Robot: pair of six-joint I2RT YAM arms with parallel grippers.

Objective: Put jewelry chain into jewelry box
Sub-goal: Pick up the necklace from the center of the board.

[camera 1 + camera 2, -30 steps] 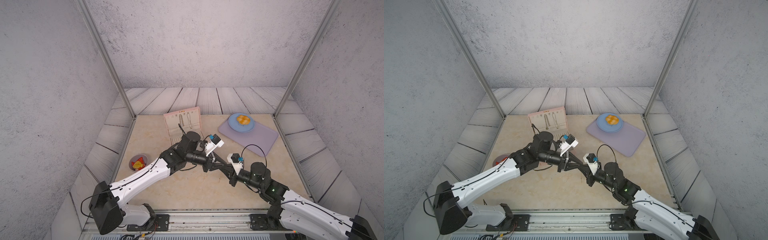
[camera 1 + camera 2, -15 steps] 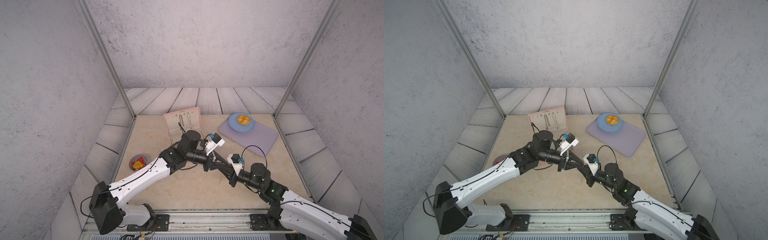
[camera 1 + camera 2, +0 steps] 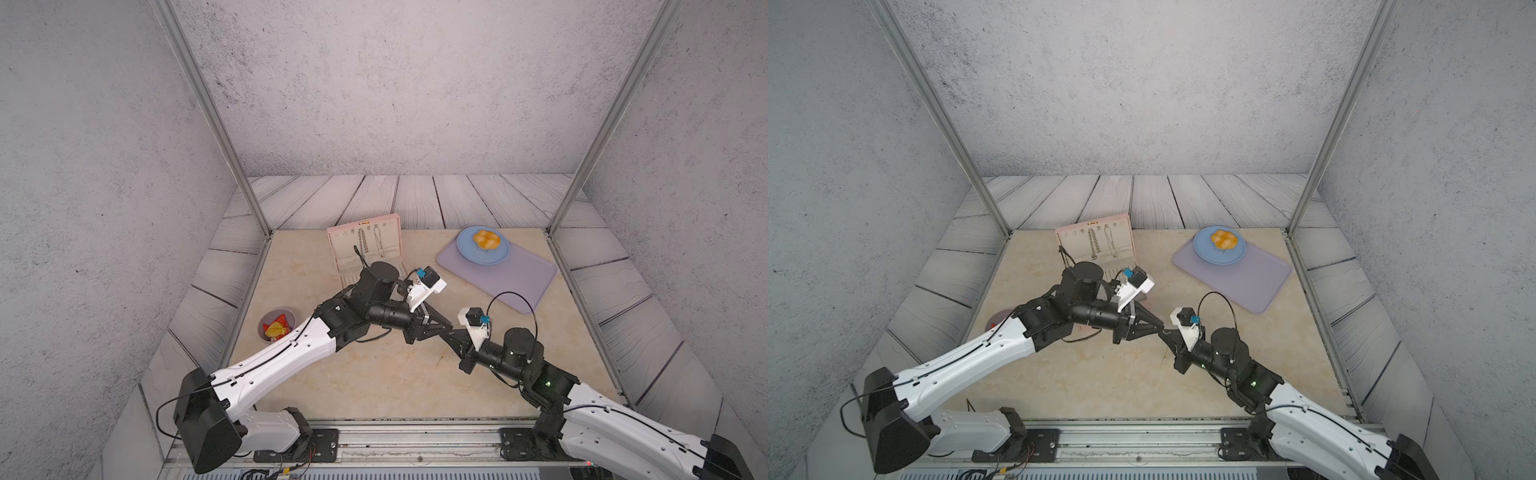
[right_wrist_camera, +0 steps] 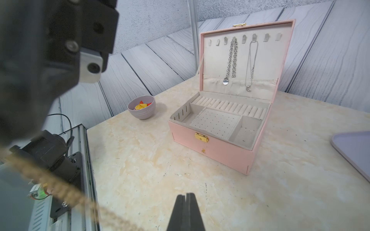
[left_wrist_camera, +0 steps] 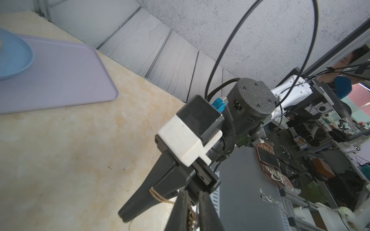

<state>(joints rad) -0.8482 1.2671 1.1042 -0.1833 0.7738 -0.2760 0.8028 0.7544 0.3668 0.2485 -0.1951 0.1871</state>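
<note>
Above the middle of the table (image 3: 374,374), the two pincers meet tip to tip. The left pincer (image 5: 193,193) is closed on the gold chain (image 5: 160,198), which is off the table. The chain runs across and drapes over a finger of the right pincer (image 4: 186,197). That pincer's fingers are pressed together, but whether they pinch the chain cannot be told. A bowl (image 4: 143,114) stands to the left. Behind the pincers, well apart from the chain, the jewelry box (image 4: 220,152) stands open, with silver necklaces (image 4: 232,58) hanging in its lid. At the far right a plate (image 3: 467,251) sits on a tray (image 3: 519,282).
</note>
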